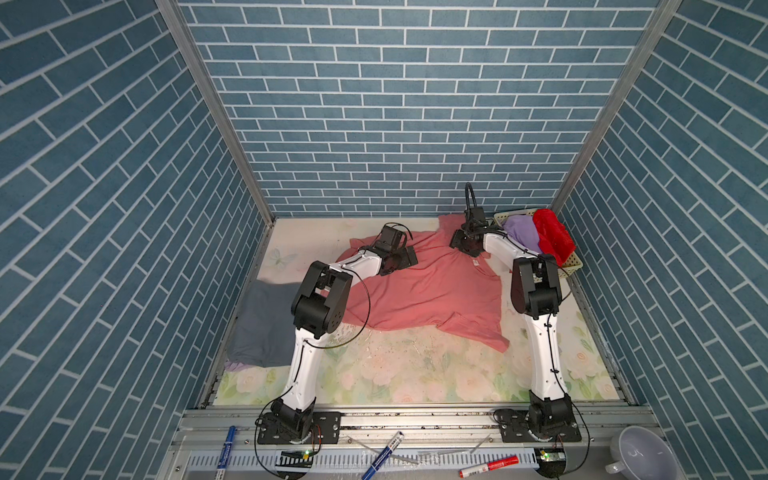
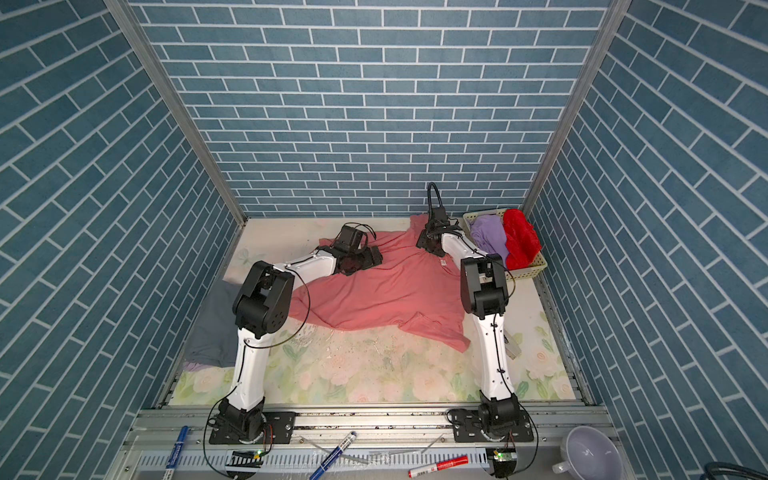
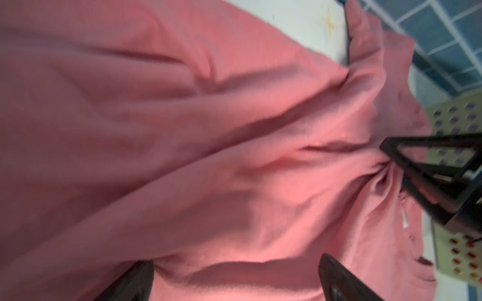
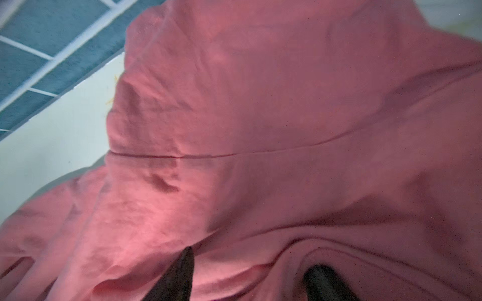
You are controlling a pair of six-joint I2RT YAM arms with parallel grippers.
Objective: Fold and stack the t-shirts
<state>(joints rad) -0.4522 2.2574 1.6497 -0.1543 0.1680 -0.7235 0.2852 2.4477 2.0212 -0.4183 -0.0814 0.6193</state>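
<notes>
Top views: the salmon pink t-shirt [image 1: 428, 291] lay spread and rumpled across the middle of the bench [image 1: 415, 374], one sleeve toward the front right.
Neck label: the small white neck label [image 1: 475, 262] sat at the collar, near the right arm; its print was too small to read.
Markers: two blue markers [image 1: 226, 446] and a red marker [image 1: 490, 464] lay on the front rail; their writing could not be read.
Left jaws: the left gripper [image 1: 411, 257] was low over the shirt's far left part, its jaws spread wide and holding nothing.
Right jaws: the right gripper [image 4: 250, 282] pressed into the shirt near the collar, its jaws partly apart with a fold of cloth between them; no clamp on it showed.
Basket: the cream basket [image 1: 577, 261] in the far right corner held the lavender t-shirt [image 1: 519, 230] and the bright red t-shirt [image 1: 550, 237].
Grey t-shirt: the slate grey t-shirt [image 1: 262, 324] lay at the bench's left edge and showed in both top views only.
Left wrist view: it alone showed cloth puckering at the right gripper's tip, and lavender and red through the basket's holes.
Right wrist view: it alone showed a stitched seam [image 4: 234, 155] across the shirt.
</notes>
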